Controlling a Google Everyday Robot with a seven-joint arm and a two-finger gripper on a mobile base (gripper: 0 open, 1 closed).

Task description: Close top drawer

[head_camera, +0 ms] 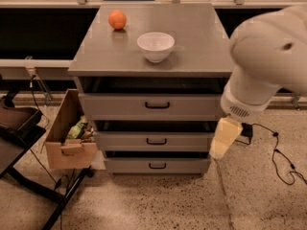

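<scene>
Gripper point(225, 137): open or closed, can't tell. It hangs pointing down off the cabinet's point(96, 51) front right corner, beside the middle drawer point(153, 141). White arm point(266, 61) above it. Top drawer point(152, 107) sits just under the cabinet top, dark gap above its front. Bowl point(156, 46) and orange point(117, 19) on top. Box point(67, 143) at left.

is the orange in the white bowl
No, the orange lies on the cabinet top left of the bowl; the gripper hangs beside the middle drawer.
</scene>
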